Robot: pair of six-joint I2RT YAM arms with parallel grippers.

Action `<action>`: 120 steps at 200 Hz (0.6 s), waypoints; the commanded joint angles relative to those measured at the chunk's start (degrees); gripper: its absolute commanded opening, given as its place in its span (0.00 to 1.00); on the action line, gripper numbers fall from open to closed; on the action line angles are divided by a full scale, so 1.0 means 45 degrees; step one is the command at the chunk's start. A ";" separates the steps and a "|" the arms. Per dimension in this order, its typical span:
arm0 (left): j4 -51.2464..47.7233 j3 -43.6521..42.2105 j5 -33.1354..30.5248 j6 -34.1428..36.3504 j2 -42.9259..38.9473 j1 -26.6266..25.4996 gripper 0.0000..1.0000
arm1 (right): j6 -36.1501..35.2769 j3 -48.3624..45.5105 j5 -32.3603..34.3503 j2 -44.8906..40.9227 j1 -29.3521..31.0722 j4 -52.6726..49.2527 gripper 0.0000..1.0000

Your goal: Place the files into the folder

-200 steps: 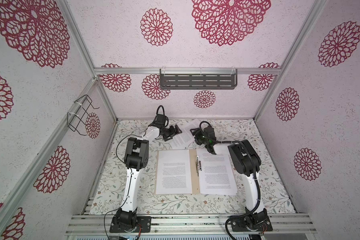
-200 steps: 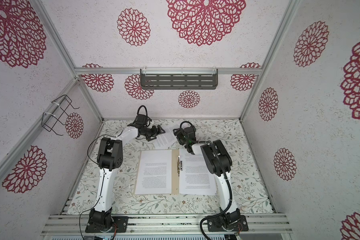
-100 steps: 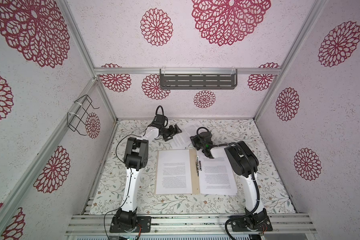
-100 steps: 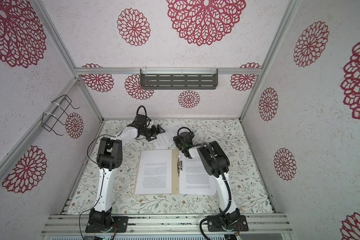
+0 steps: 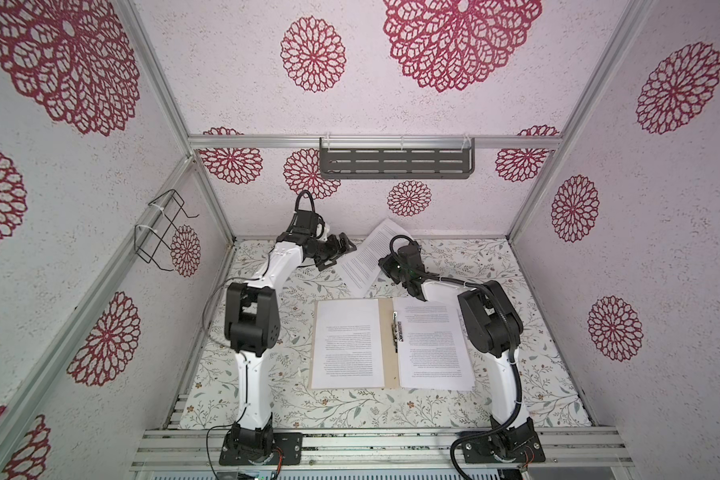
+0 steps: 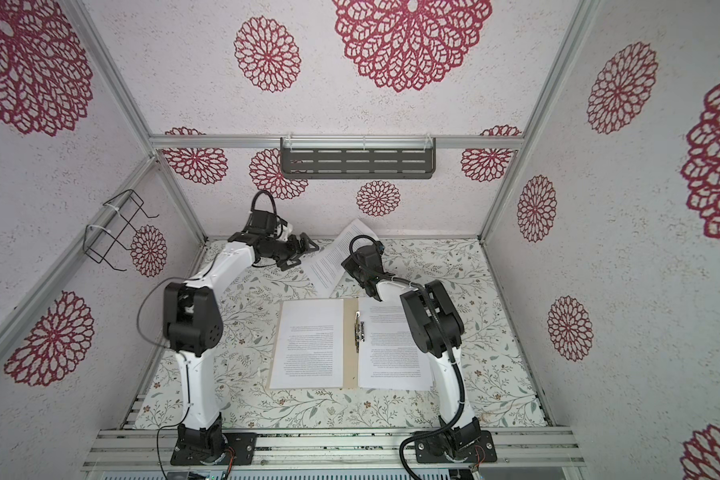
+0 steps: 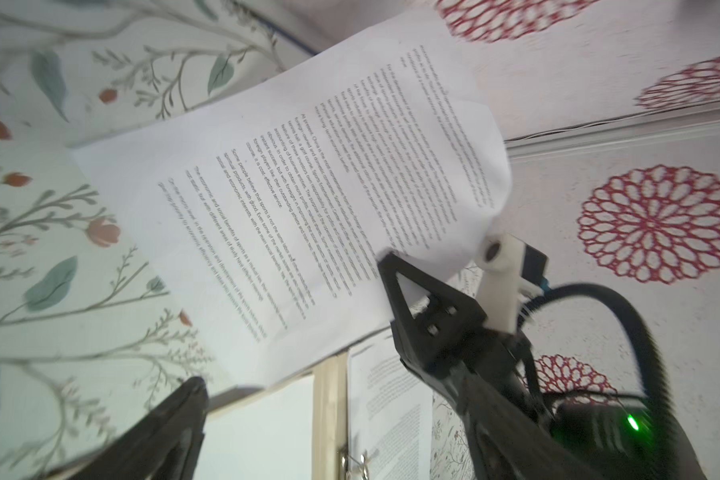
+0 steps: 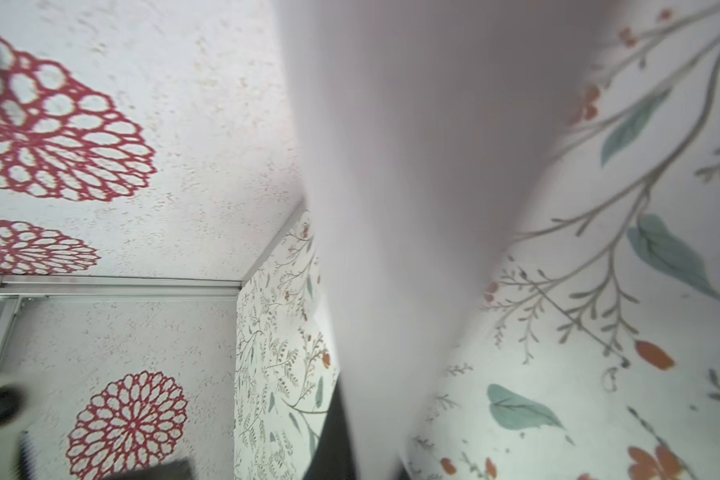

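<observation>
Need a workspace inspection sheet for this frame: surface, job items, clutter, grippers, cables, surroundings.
surface: floral mat, flat.
job's things: folder open flat, filed sheets on both halves; raised sheet behind it, tilted up.
clutter: nothing seen.
grippers: right gripper shut on the raised sheet's edge; left gripper open, empty, near that sheet.
cables: black wrist loop; ribbed hose down the right arm.
surroundings: red-medallion walls; grey shelf on back wall; wire rack on left wall.

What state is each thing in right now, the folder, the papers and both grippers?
folder: open, flat on the table
lifted sheet: pinched at an edge, tilted, far end raised
sheets in the folder: lying flat on both halves
left gripper: open, empty
right gripper: shut on the lifted sheet
</observation>
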 commanded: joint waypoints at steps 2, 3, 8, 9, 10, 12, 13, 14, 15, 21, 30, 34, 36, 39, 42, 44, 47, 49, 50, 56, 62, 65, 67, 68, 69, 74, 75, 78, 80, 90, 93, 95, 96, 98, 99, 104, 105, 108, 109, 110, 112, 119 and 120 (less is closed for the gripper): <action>0.1377 -0.2023 -0.0957 -0.0248 -0.3769 0.0050 0.97 | -0.2598 0.1256 -0.0443 -0.1998 -0.0309 -0.2819 0.00; 0.1422 -0.2131 -0.0936 -0.0265 -0.3889 0.0048 0.97 | -0.2658 0.1306 -0.0501 -0.2031 -0.0317 -0.2880 0.00; 0.1667 -0.2700 -0.1014 -0.0241 -0.4594 0.0047 0.97 | -0.3039 0.1424 -0.0673 -0.2215 -0.0372 -0.3233 0.00; 0.1713 -0.2801 -0.1003 -0.0232 -0.4731 0.0047 0.97 | -0.3103 0.1439 -0.0733 -0.2247 -0.0388 -0.3321 0.00; 0.1737 -0.2940 -0.0988 -0.0218 -0.4848 0.0057 0.97 | -0.3165 0.1486 -0.0792 -0.2283 -0.0386 -0.3404 0.00; 0.1788 -0.3147 -0.1080 -0.0193 -0.5122 0.0049 0.97 | -0.3318 0.1531 -0.0847 -0.2348 -0.0400 -0.3589 0.00; 0.1803 -0.3220 -0.1144 -0.0179 -0.5259 0.0048 0.97 | -0.3399 0.1561 -0.0859 -0.2372 -0.0431 -0.3685 0.00; 0.1801 -0.3325 -0.1176 -0.0163 -0.5386 0.0048 0.97 | -0.3479 0.1605 -0.0875 -0.2413 -0.0447 -0.3791 0.00; 0.1800 -0.3417 -0.1201 -0.0144 -0.5479 0.0047 0.97 | -0.3519 0.1647 -0.0922 -0.2434 -0.0465 -0.3884 0.00; 0.1750 -0.3913 -0.1504 -0.0091 -0.6246 0.0048 0.97 | -0.4077 0.1861 -0.1094 -0.2608 -0.0509 -0.4540 0.00; 0.1719 -0.4640 -0.1673 0.0139 -0.7248 0.0057 0.97 | -0.4864 0.2314 -0.1441 -0.2814 -0.0600 -0.5596 0.00; 0.1726 -0.4943 -0.1721 0.0245 -0.7650 0.0048 0.97 | -0.5200 0.2490 -0.1553 -0.2907 -0.0628 -0.6149 0.00; 0.1722 -0.5083 -0.1732 0.0304 -0.7844 0.0047 0.97 | -0.5365 0.2582 -0.1632 -0.2963 -0.0636 -0.6389 0.00; 0.1706 -0.5266 -0.1735 0.0379 -0.8165 0.0057 0.97 | -0.5584 0.2699 -0.1711 -0.3048 -0.0663 -0.6753 0.00; 0.1675 -0.5449 -0.1681 0.0472 -0.8461 0.0058 0.97 | -0.5884 0.2784 -0.1821 -0.3132 -0.0683 -0.7119 0.00; 0.1646 -0.5581 -0.1663 0.0531 -0.8633 0.0050 0.97 | -0.6064 0.2866 -0.1861 -0.3190 -0.0684 -0.7349 0.00; 0.1594 -0.5731 -0.1641 0.0627 -0.8920 0.0050 0.97 | -0.6306 0.2957 -0.1945 -0.3284 -0.0696 -0.7696 0.00; 0.1552 -0.5851 -0.1624 0.0721 -0.9109 0.0048 0.97 | -0.6477 0.3012 -0.2004 -0.3346 -0.0707 -0.7928 0.00; 0.1549 -0.5901 -0.1601 0.0766 -0.9196 0.0047 0.97 | -0.6551 0.3024 -0.2053 -0.3369 -0.0712 -0.8042 0.00; 0.1483 -0.6247 -0.1598 0.1040 -0.9712 0.0042 0.97 | -0.7001 0.3152 -0.2215 -0.3571 -0.0767 -0.8715 0.00; 0.1440 -0.6580 -0.1615 0.1281 -1.0255 0.0037 0.97 | -0.7460 0.3224 -0.2319 -0.3811 -0.0794 -0.9345 0.00; 0.1439 -0.6764 -0.1632 0.1387 -1.0522 0.0029 0.97 | -0.7691 0.3233 -0.2344 -0.3923 -0.0809 -0.9640 0.00; 0.1440 -0.6891 -0.1636 0.1448 -1.0686 0.0028 0.97 | -0.7844 0.3232 -0.2358 -0.3989 -0.0818 -0.9811 0.00; 0.1444 -0.6948 -0.1637 0.1472 -1.0756 0.0037 0.97 | -0.7918 0.3232 -0.2376 -0.4032 -0.0816 -0.9901 0.00; 0.1446 -0.6996 -0.1627 0.1512 -1.0849 0.0042 0.97 | -0.8004 0.3232 -0.2385 -0.4083 -0.0815 -0.9946 0.00; 0.1483 -0.7285 -0.1600 0.1712 -1.1229 0.0028 0.97 | -0.8321 0.3239 -0.2413 -0.4295 -0.0827 -1.0392 0.00; 0.1494 -0.7330 -0.1589 0.1750 -1.1300 0.0028 0.97 | -0.8352 0.3235 -0.2414 -0.4342 -0.0821 -1.0504 0.00; 0.1536 -0.7514 -0.1591 0.1864 -1.1502 0.0028 0.97 | -0.8555 0.3235 -0.2453 -0.4451 -0.0820 -1.0778 0.00; 0.1562 -0.7645 -0.1592 0.1953 -1.1639 0.0028 0.97 | -0.8665 0.3237 -0.2478 -0.4526 -0.0816 -1.0945 0.00; 0.1761 -0.8221 -0.1599 0.2366 -1.2283 0.0037 0.97 | -0.9171 0.3212 -0.2694 -0.4895 -0.0817 -1.1766 0.00; 0.1828 -0.8395 -0.1574 0.2439 -1.2443 0.0029 0.97 | -0.9294 0.3212 -0.2754 -0.4984 -0.0815 -1.2069 0.00; 0.1875 -0.8529 -0.1529 0.2541 -1.2538 0.0028 0.97 | -0.9377 0.3222 -0.2812 -0.5055 -0.0815 -1.2259 0.00; 0.1905 -0.8587 -0.1495 0.2575 -1.2580 0.0028 0.97 | -0.9397 0.3227 -0.2838 -0.5083 -0.0824 -1.2346 0.00; 0.1948 -0.8719 -0.1431 0.2644 -1.2690 0.0028 0.97 | -0.9491 0.3231 -0.2872 -0.5153 -0.0827 -1.2524 0.00; 0.1971 -0.8790 -0.1407 0.2665 -1.2734 0.0037 0.97 | -0.9523 0.3231 -0.2877 -0.5190 -0.0830 -1.2605 0.00; 0.2100 -0.9092 -0.1265 0.2805 -1.2934 0.0035 0.97 | -0.9705 0.3232 -0.2983 -0.5361 -0.0819 -1.3008 0.00; 0.2125 -0.9152 -0.1236 0.2823 -1.2993 0.0031 0.97 | -0.9737 0.3198 -0.2983 -0.5382 -0.0816 -1.3082 0.00; 0.2199 -0.9346 -0.1197 0.2889 -1.3081 0.0028 0.97 | -0.9839 0.3194 -0.3055 -0.5467 -0.0820 -1.3273 0.00; 0.2214 -0.9386 -0.1183 0.2914 -1.3115 0.0028 0.97 | -0.9872 0.3193 -0.3096 -0.5494 -0.0827 -1.3341 0.00; 0.2231 -0.9455 -0.1176 0.2937 -1.3142 0.0028 0.97 | -0.9909 0.3183 -0.3117 -0.5537 -0.0821 -1.3415 0.00; 0.2268 -0.9561 -0.1146 0.2969 -1.3201 0.0028 0.97 | -0.9975 0.3166 -0.3132 -0.5623 -0.0816 -1.3543 0.00; 0.2384 -0.9914 -0.1034 0.3046 -1.3364 0.0029 0.97 | -1.0129 0.3118 -0.3215 -0.5884 -0.0814 -1.3988 0.00; 0.2404 -0.9963 -0.1023 0.3052 -1.3384 0.0038 0.97 | -1.0144 0.3117 -0.3234 -0.5917 -0.0814 -1.4050 0.00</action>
